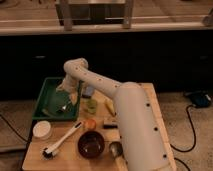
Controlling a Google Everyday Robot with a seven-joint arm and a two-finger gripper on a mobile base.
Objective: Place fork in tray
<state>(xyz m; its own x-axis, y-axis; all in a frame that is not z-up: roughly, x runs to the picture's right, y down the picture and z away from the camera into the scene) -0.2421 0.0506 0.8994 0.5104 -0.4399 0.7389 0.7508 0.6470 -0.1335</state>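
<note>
Nearest the camera on the wooden counter (35, 159) I see the dark-brown bowl (91, 144) and the white-handled brush (62, 140), with a small white cup (42, 129) at the left; none of them belongs to my task, and they sit well apart from the work. Behind the bowl lie an orange thing (90, 123) and some green and yellow items (91, 105) just beside the tray's right rim. Farther back stands the green tray (44, 99), and my arm reaches across to it so that the tool (66, 96) hangs low over its floor, a sensible pose for setting something down inside the rim. A small shiny glint under the tool is, I judge, the fork (63, 107), lying on or very near the tray's floor. Whether the tool grips it, I cannot tell.
</note>
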